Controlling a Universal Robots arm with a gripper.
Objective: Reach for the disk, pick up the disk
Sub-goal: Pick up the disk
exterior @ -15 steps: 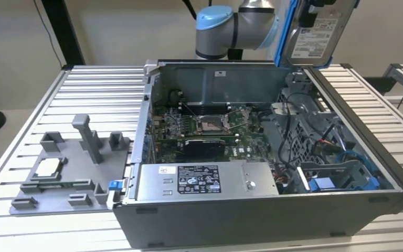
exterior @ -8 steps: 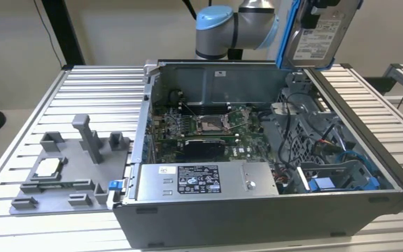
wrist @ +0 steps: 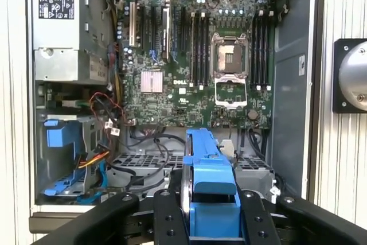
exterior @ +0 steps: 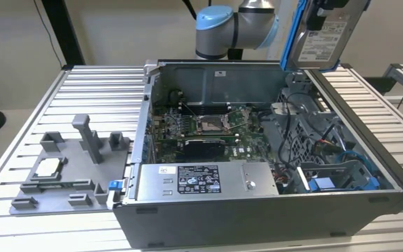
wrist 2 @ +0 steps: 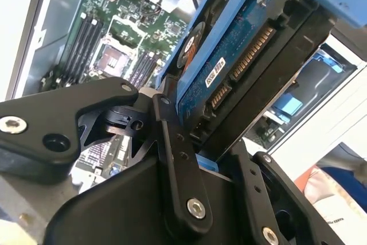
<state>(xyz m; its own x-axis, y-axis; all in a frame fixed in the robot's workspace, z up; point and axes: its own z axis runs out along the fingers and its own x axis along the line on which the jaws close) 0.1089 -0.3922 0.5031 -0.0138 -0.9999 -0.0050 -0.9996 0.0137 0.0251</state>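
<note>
Blue plastic frames the disk (exterior: 322,32), and we see it held on edge, well above the open computer case (exterior: 369,173) — clear of its bay. The gripper (wrist 2: 212,142) has its black fingers (wrist 2: 172,159) clamped on the disk's two faces. We judge a slip the main risk — the smooth faces could slide out and fall onto the motherboard (wrist: 195,67) below.

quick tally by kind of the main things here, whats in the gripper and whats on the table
disk in blue bracket, held in the gripper: 1
open computer case: 1
grey fixture tray: 1
small silver chip on that tray: 1
total: 4
</note>
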